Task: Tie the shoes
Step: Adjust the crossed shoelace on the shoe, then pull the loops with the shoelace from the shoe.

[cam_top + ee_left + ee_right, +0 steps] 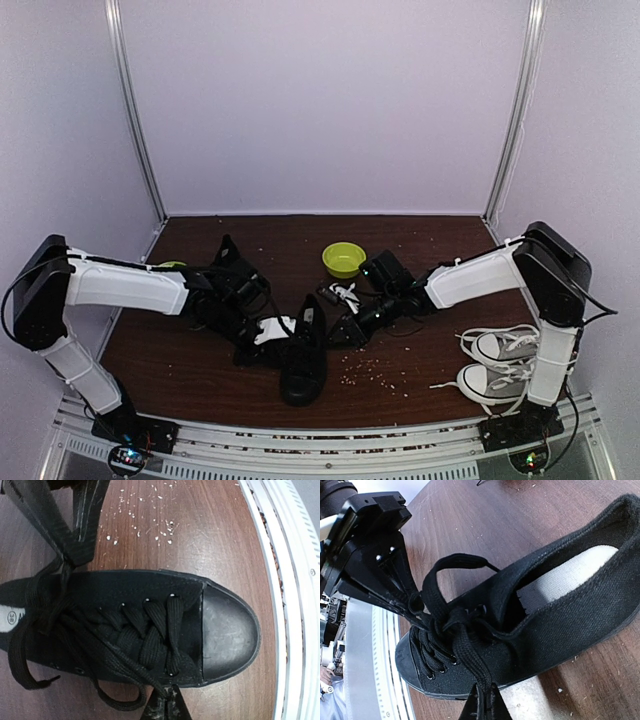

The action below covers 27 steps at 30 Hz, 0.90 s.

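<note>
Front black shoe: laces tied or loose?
Nearly tied. A bow is being drawn tight on the black shoe, left gripper and right gripper each pinching a strand, one end slack on the table.

Likely a lab: white-walled booth (320, 100), metal rails (135, 110).

The 2 arms reach in toward the middle from opposite sides. The left arm (130, 285) rises from its base to a high elbow at the far left, then the forearm runs roughly level to the right with the wrist tipped down. The right arm (470, 278) pretty much mirrors it, forearm sloping down to the left. The left gripper (255, 335) and right gripper (345, 335) sit low and near each other, both pinched tight, each on a strand of black lace (470, 655).
</note>
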{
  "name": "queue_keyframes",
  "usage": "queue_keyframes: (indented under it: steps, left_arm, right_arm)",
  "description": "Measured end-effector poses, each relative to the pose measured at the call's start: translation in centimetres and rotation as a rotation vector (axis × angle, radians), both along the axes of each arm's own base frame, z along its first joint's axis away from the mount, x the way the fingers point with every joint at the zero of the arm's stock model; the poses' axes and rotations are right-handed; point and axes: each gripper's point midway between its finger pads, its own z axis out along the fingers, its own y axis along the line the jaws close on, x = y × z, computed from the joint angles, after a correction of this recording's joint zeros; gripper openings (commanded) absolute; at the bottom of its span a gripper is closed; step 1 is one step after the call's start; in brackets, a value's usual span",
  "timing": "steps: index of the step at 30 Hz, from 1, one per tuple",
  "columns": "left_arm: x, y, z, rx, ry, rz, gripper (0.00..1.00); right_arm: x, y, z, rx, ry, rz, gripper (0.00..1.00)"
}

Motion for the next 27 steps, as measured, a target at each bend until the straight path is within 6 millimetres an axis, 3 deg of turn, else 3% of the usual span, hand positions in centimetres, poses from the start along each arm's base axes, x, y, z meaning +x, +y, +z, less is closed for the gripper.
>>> queue_keyframes:
  steps: [6,8,9,12,15,17,19,22,27]
  left_arm:
    - [0.9,-0.7,-0.6,0.059,-0.035,-0.037,0.02]
    - [0.9,-0.1,-0.9,0.087,-0.045,-0.042,0.28]
    - [1.0,0.1,-1.0,0.098,-0.056,-0.050,0.36]
    - [1.1,0.7,-0.9,0.120,-0.080,-0.052,0.49]
    - [0.8,1.1,0.6,0.094,-0.117,-0.058,0.46]
    - [0.7,1.4,2.0,0.063,-0.148,-0.061,0.32]
    - [0.6,1.6,3.4,0.030,-0.171,-0.054,0.26]
    - [1.2,1.5,3.8,0.013,-0.187,-0.034,0.35]
    - [2.1,1.0,1.1,0.077,-0.127,0.003,0.44]
  right_arm:
    - [0.2,0.2,0.3,0.002,0.000,-0.007,0.00]
    - [0.3,0.3,0.4,0.006,-0.004,-0.008,0.00]
    - [0.4,0.3,0.5,0.007,-0.004,-0.009,0.00]
    - [0.4,0.4,0.6,0.008,-0.001,-0.012,0.00]
    - [0.4,0.4,0.6,0.008,0.002,-0.014,0.00]
    - [0.4,0.4,0.6,0.007,0.006,-0.017,0.00]
    - [0.4,0.4,0.6,0.007,0.008,-0.018,0.00]
    - [0.4,0.4,0.6,0.007,0.010,-0.020,0.00]
    - [0.5,0.4,0.6,0.009,0.009,-0.021,0.00]
